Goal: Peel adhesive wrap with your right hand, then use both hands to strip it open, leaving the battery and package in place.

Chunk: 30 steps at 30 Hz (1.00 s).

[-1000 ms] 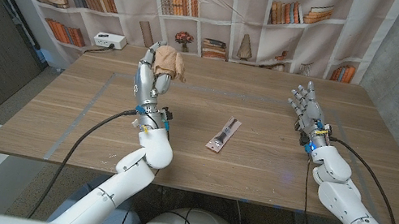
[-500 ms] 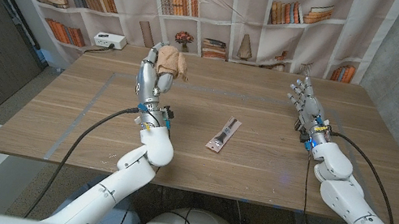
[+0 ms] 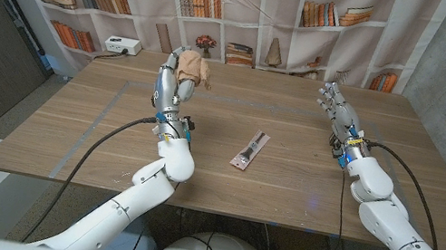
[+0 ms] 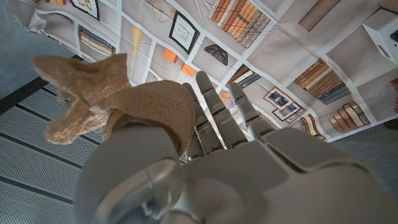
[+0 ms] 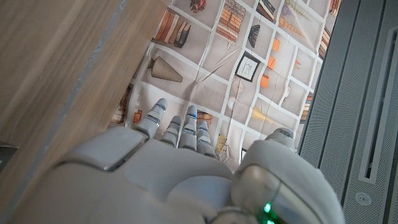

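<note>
A slim battery package point(image 3: 250, 150) lies on the wooden table point(image 3: 286, 187) near its middle, with neither hand touching it. My left hand point(image 3: 170, 88) is raised upright over the far left part of the table and holds a crumpled tan adhesive wrap point(image 3: 189, 66) at its fingertips. In the left wrist view the wrap point(image 4: 118, 102) clings beside the thumb of the left hand point(image 4: 224, 155). My right hand point(image 3: 336, 108) is lifted over the far right part of the table, fingers apart and holding nothing. The right wrist view shows the palm side of the right hand point(image 5: 180, 155), fingers extended.
A white power box point(image 3: 122, 46) stands at the table's far left edge. A bookshelf-print backdrop point(image 3: 252, 11) hangs behind the table. Black cables run along both forearms.
My right hand has drifted a little farther away and toward the middle. The left hand with the wrap has barely moved. The package has not moved.
</note>
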{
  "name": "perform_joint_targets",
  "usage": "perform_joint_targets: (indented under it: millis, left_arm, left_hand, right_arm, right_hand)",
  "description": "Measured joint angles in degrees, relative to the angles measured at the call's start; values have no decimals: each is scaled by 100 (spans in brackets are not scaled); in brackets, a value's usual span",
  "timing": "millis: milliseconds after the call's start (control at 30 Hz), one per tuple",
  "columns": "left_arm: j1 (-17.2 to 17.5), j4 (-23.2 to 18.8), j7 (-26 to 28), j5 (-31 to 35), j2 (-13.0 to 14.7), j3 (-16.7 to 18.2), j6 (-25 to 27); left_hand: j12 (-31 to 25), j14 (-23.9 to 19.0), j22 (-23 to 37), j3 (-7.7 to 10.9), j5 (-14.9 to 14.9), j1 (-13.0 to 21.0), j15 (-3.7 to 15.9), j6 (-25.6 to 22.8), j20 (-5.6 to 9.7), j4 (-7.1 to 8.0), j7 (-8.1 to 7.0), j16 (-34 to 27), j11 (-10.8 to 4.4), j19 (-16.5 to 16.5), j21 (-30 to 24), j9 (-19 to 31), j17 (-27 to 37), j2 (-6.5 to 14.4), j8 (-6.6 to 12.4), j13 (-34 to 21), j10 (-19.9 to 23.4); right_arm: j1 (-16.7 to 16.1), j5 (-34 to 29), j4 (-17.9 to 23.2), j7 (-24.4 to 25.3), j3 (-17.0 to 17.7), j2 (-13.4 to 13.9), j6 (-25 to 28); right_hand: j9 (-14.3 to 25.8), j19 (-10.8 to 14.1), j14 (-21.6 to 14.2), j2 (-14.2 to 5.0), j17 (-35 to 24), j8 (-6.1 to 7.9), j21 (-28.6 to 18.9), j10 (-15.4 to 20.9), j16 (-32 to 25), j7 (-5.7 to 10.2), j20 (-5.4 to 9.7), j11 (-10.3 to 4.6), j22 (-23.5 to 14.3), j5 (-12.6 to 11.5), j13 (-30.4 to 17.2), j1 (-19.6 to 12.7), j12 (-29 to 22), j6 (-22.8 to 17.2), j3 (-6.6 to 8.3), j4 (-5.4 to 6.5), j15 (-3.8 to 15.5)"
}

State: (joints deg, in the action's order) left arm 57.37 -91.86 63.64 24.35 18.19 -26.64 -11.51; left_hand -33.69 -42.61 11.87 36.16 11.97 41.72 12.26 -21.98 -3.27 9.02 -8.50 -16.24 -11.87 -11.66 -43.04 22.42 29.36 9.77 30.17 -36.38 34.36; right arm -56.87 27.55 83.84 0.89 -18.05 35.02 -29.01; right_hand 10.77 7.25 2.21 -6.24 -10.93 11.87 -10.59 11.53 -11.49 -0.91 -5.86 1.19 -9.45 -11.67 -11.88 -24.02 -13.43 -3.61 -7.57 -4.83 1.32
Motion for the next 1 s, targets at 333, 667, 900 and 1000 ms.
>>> perform_joint_targets:
  millis: [333, 667, 900, 1000]
  left_arm:
    - [-146, 158, -16, -124, 32, -83, 20]
    - [-208, 218, -4, -180, 42, -124, 20]
    - [-184, 220, 23, -222, 16, -100, 23]
    - [-171, 220, 27, -225, 11, -85, 36]
  left_hand:
    - [0, 0, -17, -55, 0, -102, -2, -85, 0, -7, -85, 44, 0, 0, 0, -11, -2, 46, 56, 57, 1]
    - [1, -6, -43, -72, 0, -133, -8, -136, 0, -24, -72, 78, 0, 0, 0, 6, 0, 32, 85, 57, 1]
    - [1, -6, -44, -79, 0, -188, -8, -253, 0, -32, -126, 100, 11, 0, 0, 32, 0, 43, 203, 56, 19]
    - [-23, -30, -43, -102, 0, -193, 13, -270, 0, -55, -143, 100, 0, 0, 0, 36, 0, 49, 237, 56, 45]
  right_arm:
    - [-24, -330, 105, 167, -54, 23, -96]
    - [-24, -567, 118, 295, -80, 10, -274]
    - [-83, -810, 229, 460, -94, -55, -349]
    - [-108, -900, 279, 506, -103, -56, -365]
  right_hand:
    - [0, 147, -50, -32, 0, 31, -44, 70, -8, 83, 23, -59, 0, 0, 0, -155, 0, -125, 59, -90, 9]
    - [0, 715, -359, -50, 0, 111, -110, 506, -106, 174, 146, -75, 0, 28, -27, -412, -99, -523, 184, -216, 52]
    - [0, 717, -359, -58, 0, 111, -110, 523, -106, 203, 148, -91, 0, 45, -26, -465, -99, -552, 221, -252, 52]
    - [0, 820, -387, -75, 28, 111, -110, 523, -106, 203, 104, -91, 0, 44, -26, -528, -99, -552, 245, -276, 79]
